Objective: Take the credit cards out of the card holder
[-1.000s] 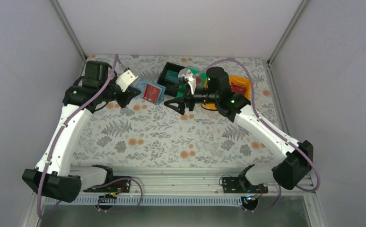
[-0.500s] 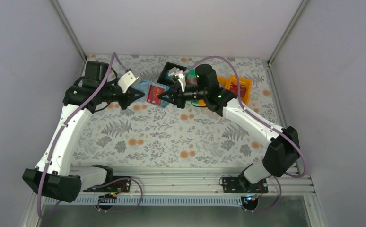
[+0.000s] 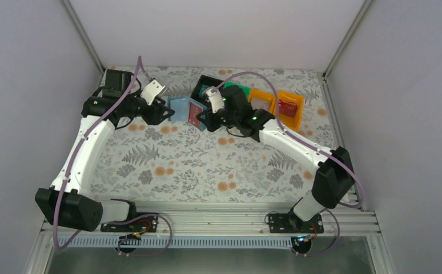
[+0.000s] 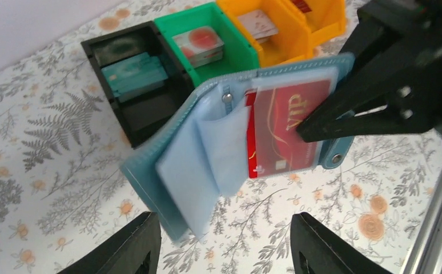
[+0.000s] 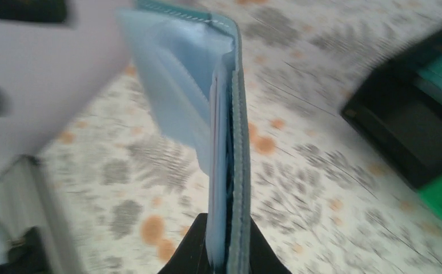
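Presently the card holder (image 3: 180, 108) is seen btw. the two arms, just in front of the black bin (image 4: 150, 112). It is stood open like a book w/ its fold to the left in the left wrist view; whether its lower edge rests on the bench (image 4: 47, 142) can't be told. The right pincer (image 4: 305, 130) is clamped tight on the outer flap, w/ one finger laid across the face of the red card (image 4: 280, 114) tucked in that flap's pocket. The left pincer (image 4: 224, 225) is spread wide w/ nothing held, its fingers set either side of the holder's lower edge. The card's long axis is run along the fold, and its free long edge is turned toward the fold, i.e. toward the left arm. That arm is judged the nearer and the only free one for the pull. The holder is soft stitched teal fabric w/ floppy pale-blue inner sleeves and metal snaps; the card is stiff, glossy, thin. Teal cards (image 4: 133, 74) are stacked in the black bin, pale cards (image 4: 201, 44) in the green bin (image 4: 236, 56), more in the orange bin (image 4: 316, 28).
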Tool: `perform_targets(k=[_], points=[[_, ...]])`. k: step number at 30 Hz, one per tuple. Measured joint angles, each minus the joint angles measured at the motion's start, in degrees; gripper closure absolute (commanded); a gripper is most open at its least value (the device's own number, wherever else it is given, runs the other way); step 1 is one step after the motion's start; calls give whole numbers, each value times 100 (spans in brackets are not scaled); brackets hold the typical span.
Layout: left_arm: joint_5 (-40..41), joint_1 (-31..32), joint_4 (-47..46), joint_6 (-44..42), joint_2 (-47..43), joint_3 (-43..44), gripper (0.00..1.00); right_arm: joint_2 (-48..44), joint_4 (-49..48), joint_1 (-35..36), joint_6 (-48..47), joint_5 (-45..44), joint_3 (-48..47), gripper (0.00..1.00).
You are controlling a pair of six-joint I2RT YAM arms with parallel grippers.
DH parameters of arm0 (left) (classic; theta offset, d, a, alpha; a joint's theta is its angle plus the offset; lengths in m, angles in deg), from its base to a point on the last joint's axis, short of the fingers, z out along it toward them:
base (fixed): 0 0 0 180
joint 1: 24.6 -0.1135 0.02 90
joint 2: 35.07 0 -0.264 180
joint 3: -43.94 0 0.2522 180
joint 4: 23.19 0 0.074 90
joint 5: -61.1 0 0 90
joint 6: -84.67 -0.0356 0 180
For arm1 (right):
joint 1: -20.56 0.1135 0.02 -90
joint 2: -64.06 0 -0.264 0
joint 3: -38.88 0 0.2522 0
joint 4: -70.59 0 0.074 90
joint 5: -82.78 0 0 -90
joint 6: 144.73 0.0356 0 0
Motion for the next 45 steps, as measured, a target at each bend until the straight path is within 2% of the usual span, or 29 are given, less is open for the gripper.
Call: perform_targets(k=[2, 5, 8, 13, 18, 25, 35, 45], points=[[76, -28, -4, 20, 120, 24, 43, 236, 354, 205, 72, -868, -133, 96], [94, -28, -59, 63, 125, 26, 56, 566, 732, 402, 105, -1683, -260, 96], [-293, -20, -302, 173, -46, -140, 71, 798, 835, 459, 122, -1797, -275, 96], [-1252, 190, -695, 455, -188, -909, 83, 975, 778, 468, 181, -1384, -398, 96], [-1731, 199, -1078, 874, 219, -1123, 82, 973, 577, 470, 190, -831, -505, 96], [-1624, 33, -1421, 1117, 243, -1534, 79, 822, 260, 472, 149, 31, -490, 96], [-1569, -188, -1591, 1123, -444, -1655, 71, 212, 136, 452, -212, 592, -358, 96], [-2166, -258, -1482, 800, -562, -1779, 70, 76, 173, 391, -726, 1104, -315, 96]])
